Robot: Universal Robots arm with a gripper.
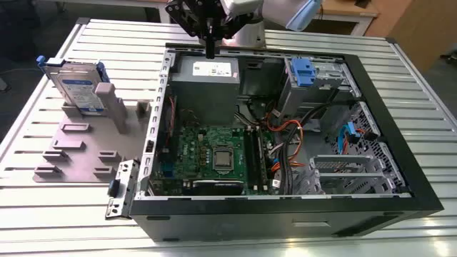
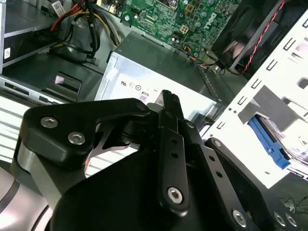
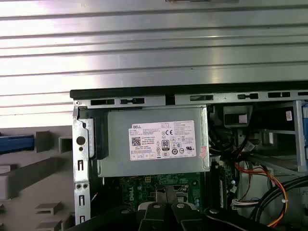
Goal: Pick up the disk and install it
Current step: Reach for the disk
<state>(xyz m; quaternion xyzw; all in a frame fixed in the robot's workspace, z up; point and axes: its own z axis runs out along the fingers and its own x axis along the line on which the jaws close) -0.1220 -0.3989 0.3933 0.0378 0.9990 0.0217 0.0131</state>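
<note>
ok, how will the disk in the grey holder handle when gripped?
Probably rigid: the disk is a flat metal slab. Its smooth faces may be slippery; the blue plastic parts likely grip better. Standing on edge in the grey holder, a sideways push could tip it.

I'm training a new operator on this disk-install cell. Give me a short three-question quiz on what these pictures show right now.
1. True or false: the gripper is holding the disk.
2. Where is the disk? A) flat on the motherboard B) standing on edge in the grey holder at the exterior view's left C) lying on the table
3. Fill in: inside the computer case, the gripper hangs nearest the grey metal ____ with the white label.
Key: 1 false; 2 B; 3 box, that is the grey metal box.
</note>
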